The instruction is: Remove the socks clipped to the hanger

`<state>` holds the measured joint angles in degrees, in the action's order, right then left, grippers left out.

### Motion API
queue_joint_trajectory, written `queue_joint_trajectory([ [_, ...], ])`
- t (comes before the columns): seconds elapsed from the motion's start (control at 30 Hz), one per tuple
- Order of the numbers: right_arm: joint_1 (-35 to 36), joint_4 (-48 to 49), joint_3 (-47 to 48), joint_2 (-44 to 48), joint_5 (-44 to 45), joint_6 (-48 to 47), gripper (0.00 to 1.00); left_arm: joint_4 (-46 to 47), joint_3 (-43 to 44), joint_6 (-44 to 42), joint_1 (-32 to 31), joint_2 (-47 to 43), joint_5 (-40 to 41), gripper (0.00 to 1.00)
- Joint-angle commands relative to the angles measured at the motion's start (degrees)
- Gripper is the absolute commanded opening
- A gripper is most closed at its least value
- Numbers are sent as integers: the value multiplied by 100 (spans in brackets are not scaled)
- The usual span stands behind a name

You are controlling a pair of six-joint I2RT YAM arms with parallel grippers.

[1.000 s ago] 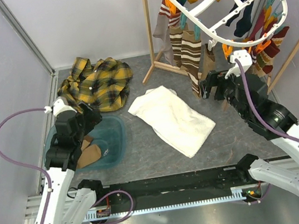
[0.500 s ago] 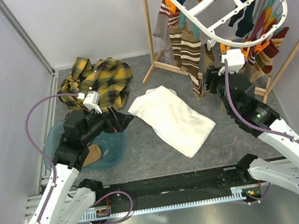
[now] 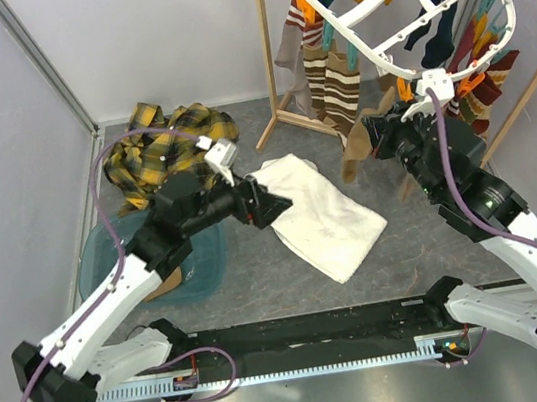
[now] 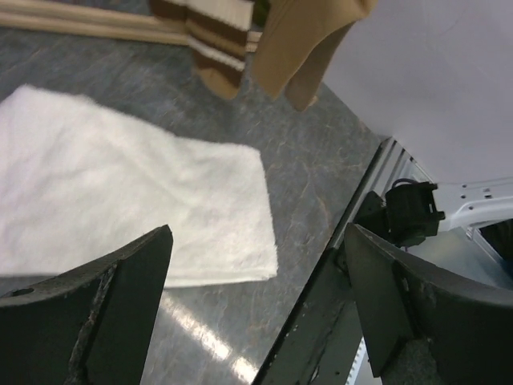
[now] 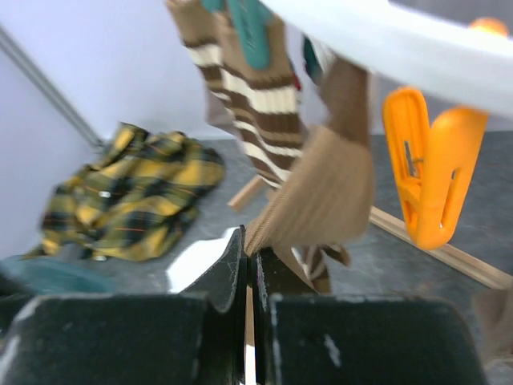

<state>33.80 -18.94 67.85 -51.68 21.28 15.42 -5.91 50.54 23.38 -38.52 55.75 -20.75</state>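
Observation:
The white oval hanger [image 3: 368, 57] hangs at the upper right with several socks clipped under it, striped ones [image 3: 338, 89] among them. My right gripper [image 3: 378, 140] is just below its near rim, shut on the middle of a plain tan sock [image 3: 357, 145]. In the right wrist view the jaws [image 5: 255, 245] pinch that tan sock [image 5: 321, 192], which stretches up to the hanger [image 5: 385, 36] beside an orange clip [image 5: 429, 164]. My left gripper [image 3: 274, 205] stands open and empty over the white towel's left edge; its wrist view [image 4: 256, 273] shows the tan sock [image 4: 304, 40] ahead.
A white towel [image 3: 316, 214] lies mid-floor. A yellow-black plaid shirt [image 3: 164, 146] is heaped at the back left. A teal basin [image 3: 206, 256] holding tan fabric sits under my left arm. The wooden rack frame [image 3: 268, 49] stands behind the hanger.
My right gripper went from open to shut on the tan sock, which now slants toward it. My left arm swung from over the basin rightward to the towel, still open.

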Motion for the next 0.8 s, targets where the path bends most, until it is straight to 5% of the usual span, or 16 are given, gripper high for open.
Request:
queue_joint_trajectory([
  [0.0, -5, -198, 403, 132, -668, 576, 0, 574, 1070, -386, -331, 743, 247, 95],
  [0.33, -5, -268, 422, 325, -1056, 1051, 0, 1013, 2416, -1387, -1464, 2185, 853, 95],
  [0.77, -5, -224, 167, 466, -1118, 1332, 0, 1118, 3471, -1792, -1825, 3504, 1381, 92],
])
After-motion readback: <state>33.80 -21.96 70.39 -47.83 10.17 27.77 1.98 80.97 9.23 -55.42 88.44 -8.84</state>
